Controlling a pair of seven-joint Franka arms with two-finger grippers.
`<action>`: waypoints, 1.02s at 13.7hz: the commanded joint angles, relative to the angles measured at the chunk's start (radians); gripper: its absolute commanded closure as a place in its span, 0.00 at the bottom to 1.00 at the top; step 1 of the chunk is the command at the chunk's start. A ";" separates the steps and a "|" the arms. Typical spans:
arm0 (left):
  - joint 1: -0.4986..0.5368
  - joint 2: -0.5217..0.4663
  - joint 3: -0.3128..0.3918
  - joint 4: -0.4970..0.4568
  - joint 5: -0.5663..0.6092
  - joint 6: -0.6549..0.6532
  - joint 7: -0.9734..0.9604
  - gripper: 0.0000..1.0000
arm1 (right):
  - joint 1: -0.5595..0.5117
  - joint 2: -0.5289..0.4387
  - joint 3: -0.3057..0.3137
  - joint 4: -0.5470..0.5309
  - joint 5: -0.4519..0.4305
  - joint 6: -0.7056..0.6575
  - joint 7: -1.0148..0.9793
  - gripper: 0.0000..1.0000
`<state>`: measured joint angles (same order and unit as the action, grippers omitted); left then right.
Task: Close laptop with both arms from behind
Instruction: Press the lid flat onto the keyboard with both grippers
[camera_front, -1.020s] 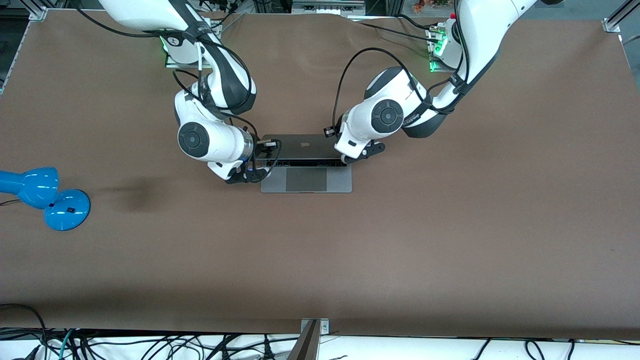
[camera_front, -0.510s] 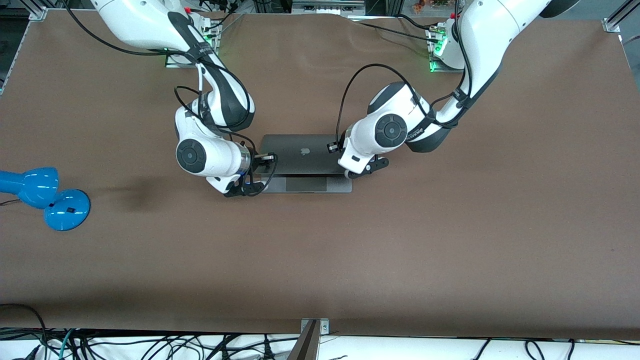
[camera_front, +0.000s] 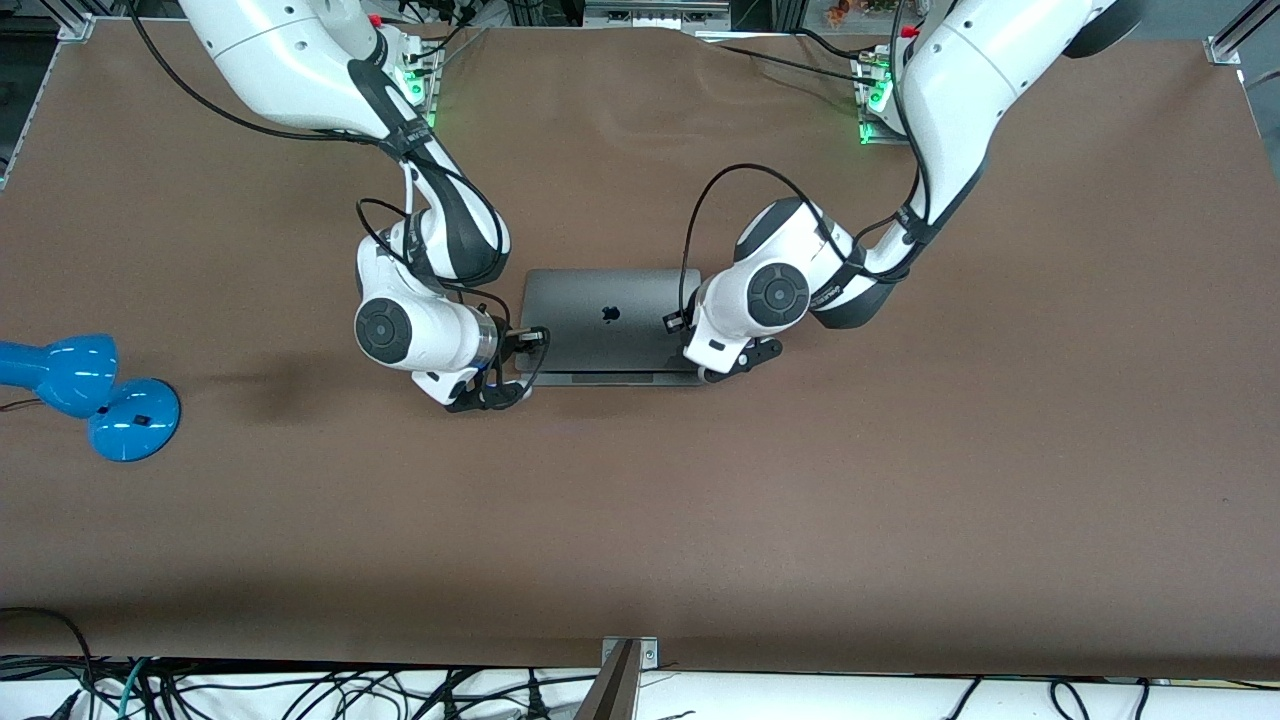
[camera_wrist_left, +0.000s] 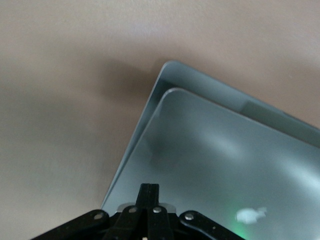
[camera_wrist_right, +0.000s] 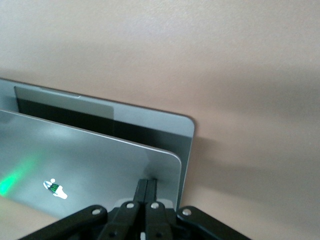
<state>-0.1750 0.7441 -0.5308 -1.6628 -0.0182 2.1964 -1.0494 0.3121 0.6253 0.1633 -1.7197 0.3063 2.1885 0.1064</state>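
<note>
Under both tools lies the laptop (camera_front: 610, 322), sitting mid-surface on the brown surface (camera_front: 700, 520) between the two arms, its lid tipped nearly flat with only a thin strip of the base showing at the edge nearer the front camera. Your left tool (camera_front: 735, 365) rests on the lid's corner toward the left arm's end, and your right tool (camera_front: 495, 395) on the corner toward the right arm's end; in each wrist view the fingers (camera_wrist_left: 148, 200) are clenched together into a single pushing tip, grasping nothing, pressed against the lid's metal near its free edge (camera_wrist_right: 147, 192). The right wrist view shows a dark gap between lid and base, so you likely have a short arc left. Expect the lid to be stiff and thin, with a hinge that resists evenly; the smooth metal is slippery, so a tip could skate off the corner if you push along it instead of down. The screen beneath is fragile, so keep pressure at the outer corners, matched on both sides to avoid twisting. A blue desk lamp (camera_front: 90, 395) stands well apart from the right tool.
</note>
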 joint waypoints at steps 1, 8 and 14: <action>-0.070 0.079 0.057 0.095 0.029 0.006 0.002 1.00 | 0.016 0.034 -0.011 0.025 -0.010 0.046 -0.011 0.98; -0.104 0.149 0.086 0.153 0.032 0.054 0.000 1.00 | 0.041 0.108 -0.033 0.061 -0.010 0.093 -0.034 0.98; -0.101 0.153 0.084 0.155 0.043 0.056 -0.001 0.29 | 0.041 0.106 -0.033 0.066 -0.009 0.093 -0.036 0.95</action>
<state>-0.2564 0.8449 -0.4625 -1.5537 -0.0177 2.2207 -1.0494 0.3384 0.7103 0.1424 -1.6812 0.3056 2.2750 0.0802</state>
